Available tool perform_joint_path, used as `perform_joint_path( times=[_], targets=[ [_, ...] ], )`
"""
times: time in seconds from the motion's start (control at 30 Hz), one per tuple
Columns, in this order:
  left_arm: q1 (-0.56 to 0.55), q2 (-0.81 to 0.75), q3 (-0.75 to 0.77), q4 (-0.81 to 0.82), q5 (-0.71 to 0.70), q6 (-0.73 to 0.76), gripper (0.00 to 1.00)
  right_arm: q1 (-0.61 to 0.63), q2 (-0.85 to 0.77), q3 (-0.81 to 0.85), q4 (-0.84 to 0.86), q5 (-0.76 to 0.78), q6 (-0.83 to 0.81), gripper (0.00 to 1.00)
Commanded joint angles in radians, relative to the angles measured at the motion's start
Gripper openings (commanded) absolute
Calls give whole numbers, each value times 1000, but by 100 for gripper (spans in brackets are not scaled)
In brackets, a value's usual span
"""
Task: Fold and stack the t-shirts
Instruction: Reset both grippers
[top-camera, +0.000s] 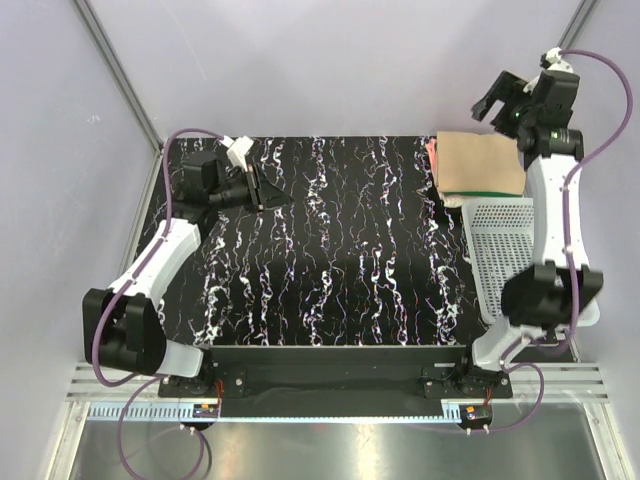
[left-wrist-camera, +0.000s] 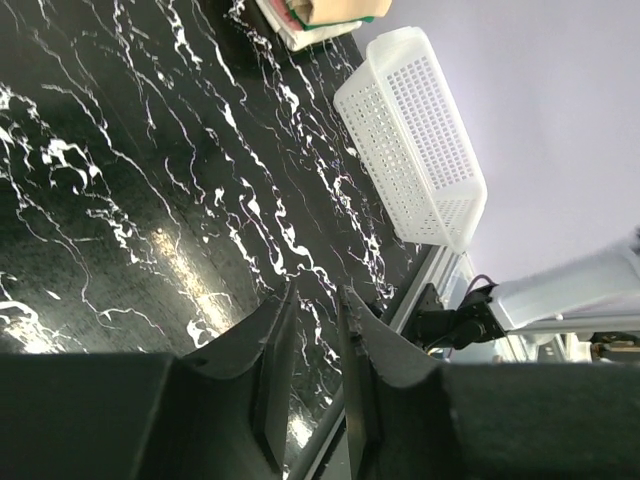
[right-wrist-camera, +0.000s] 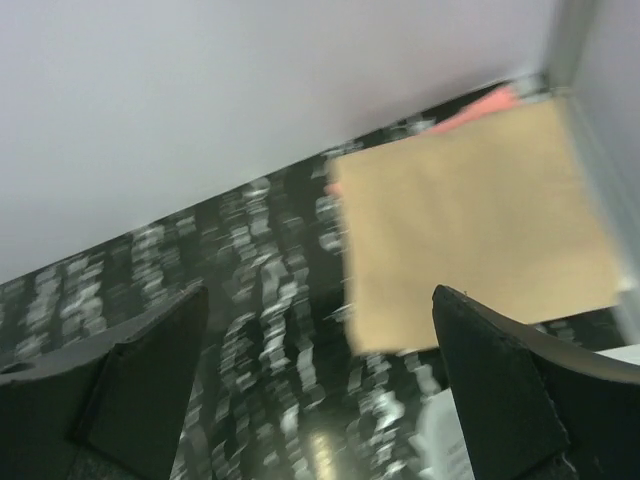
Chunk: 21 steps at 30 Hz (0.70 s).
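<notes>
Tan shirt (top-camera: 485, 165) is lying folded atop the pink shirt (right-wrist-camera: 485, 108) at the table's (top-camera: 330, 260) 2 o'clock (cornered, seemingly sparing folding room); right jaws are hovering wide, empty; left jaws barely parted, empty.

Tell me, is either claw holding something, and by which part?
Nothing is held. The right claw stands wide open near the folded tan cloth t-shirt; the left claw, slightly apart, is empty over the black marbled table.

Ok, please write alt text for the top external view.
Folded tan t-shirt tops a stack at the table's far right corner, beside a white basket. The right gripper hangs open above it; the left gripper is far left.
</notes>
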Motion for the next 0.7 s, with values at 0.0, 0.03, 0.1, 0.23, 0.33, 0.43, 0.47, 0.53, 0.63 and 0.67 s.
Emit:
perform_joint_path(
  times=[0.0, 0.03, 0.1, 0.23, 0.33, 0.43, 0.47, 0.53, 0.63, 0.67],
  targets=[
    [11, -45, 14, 34, -5, 42, 28, 32, -197, -218, -18, -168, 139, 100],
    [12, -48, 17, 35, 1, 42, 28, 32, -237, -266, -18, -191, 162, 100],
    [14, -57, 27, 37, 21, 40, 31, 32, -368, -425, -24, -238, 185, 100],
    [25, -106, 28, 37, 26, 43, 40, 32, -579, -660, 3, -349, 237, 100],
    [40, -152, 16, 38, -10, 60, 89, 32, -705, -779, 25, -372, 249, 100],
    [67, -164, 16, 64, 16, 36, 99, 32, -793, -845, 40, -369, 274, 100],
    [84, -171, 11, 70, 21, 23, 99, 32, -803, -856, 48, -354, 283, 100],
    [103, -195, -15, 131, 27, -1, 99, 32, -817, -859, 48, -343, 291, 100],
    [123, -211, -35, 168, 19, -17, 99, 32, -828, -859, 54, -343, 285, 100],
    [123, -208, -33, 173, 27, -24, 99, 32, -829, -854, 57, -342, 285, 100]
  ],
)
